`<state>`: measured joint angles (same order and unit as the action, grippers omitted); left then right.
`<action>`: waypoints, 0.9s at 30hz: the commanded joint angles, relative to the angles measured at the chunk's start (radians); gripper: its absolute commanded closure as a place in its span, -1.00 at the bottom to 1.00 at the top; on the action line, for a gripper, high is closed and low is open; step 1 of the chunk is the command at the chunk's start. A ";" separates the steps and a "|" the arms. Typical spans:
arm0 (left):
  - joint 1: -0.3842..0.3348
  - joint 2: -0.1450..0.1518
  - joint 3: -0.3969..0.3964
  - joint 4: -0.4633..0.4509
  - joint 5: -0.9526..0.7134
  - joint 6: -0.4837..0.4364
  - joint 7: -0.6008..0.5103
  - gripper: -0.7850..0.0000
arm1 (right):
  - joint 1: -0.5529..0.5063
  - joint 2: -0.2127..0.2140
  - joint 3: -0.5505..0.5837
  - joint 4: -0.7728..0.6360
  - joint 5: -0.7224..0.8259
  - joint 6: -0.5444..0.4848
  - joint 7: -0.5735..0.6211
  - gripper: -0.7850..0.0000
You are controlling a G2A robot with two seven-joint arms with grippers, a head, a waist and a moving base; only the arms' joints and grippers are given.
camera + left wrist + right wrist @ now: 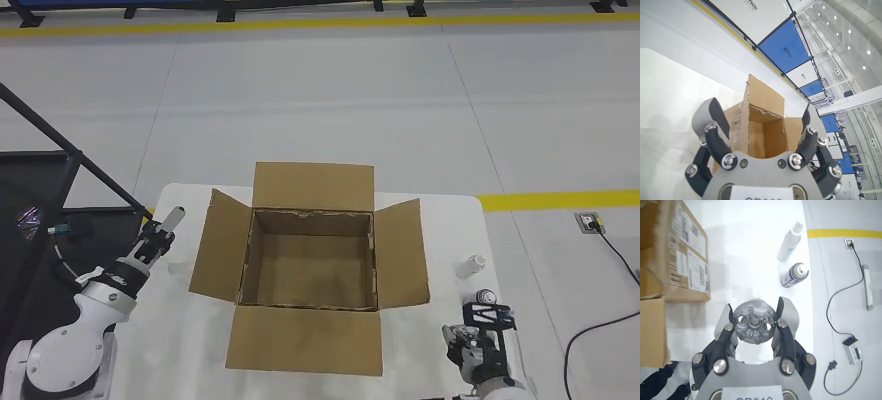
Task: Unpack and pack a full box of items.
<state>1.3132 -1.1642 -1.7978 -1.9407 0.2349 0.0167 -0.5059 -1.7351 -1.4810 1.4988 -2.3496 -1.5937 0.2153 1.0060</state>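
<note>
An open cardboard box (310,270) stands mid-table with all flaps spread; what I see of its inside is bare. My left gripper (761,117) is open and holds nothing, hovering left of the box (764,130), near the table's left side (165,232). My right gripper (754,310) is shut on a round grey metal gear part (755,323), right of the box (687,255) over the table's front right corner (480,335). A white bottle (790,244) and a blue-and-silver spray can (794,275) are on the table beyond it.
The white bottle (470,265) and the spray can (485,298) sit close to the table's right edge (484,230). On the floor to the right lie a cable and a power adapter (852,349). A black frame (40,130) stands at the left.
</note>
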 commanded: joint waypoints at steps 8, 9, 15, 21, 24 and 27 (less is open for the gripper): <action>0.000 0.000 0.000 0.000 0.000 0.000 0.000 -1.00 | 0.083 0.000 0.012 0.140 0.067 -0.020 0.060 1.00; 0.000 0.000 0.000 0.000 0.000 0.000 0.000 -1.00 | 0.095 0.000 0.016 0.164 0.079 -0.023 0.058 1.00; 0.000 0.000 0.000 0.000 0.000 0.000 0.000 -1.00 | 0.172 0.003 0.027 0.284 0.106 -0.031 0.074 1.00; 0.000 0.000 0.000 0.000 0.000 0.000 0.000 -1.00 | 0.205 0.005 0.029 0.327 0.104 -0.025 0.081 1.00; 0.000 0.000 0.000 0.000 0.000 0.000 0.000 -1.00 | 0.216 0.005 0.042 0.355 0.129 -0.018 0.057 1.00; 0.000 0.000 0.000 0.000 0.000 0.000 0.000 -1.00 | 0.222 0.006 0.050 0.379 0.153 -0.015 0.025 1.00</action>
<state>1.3132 -1.1642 -1.7978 -1.9407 0.2349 0.0167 -0.5059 -1.5146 -1.4750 1.5476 -1.9769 -1.4474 0.1983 1.0416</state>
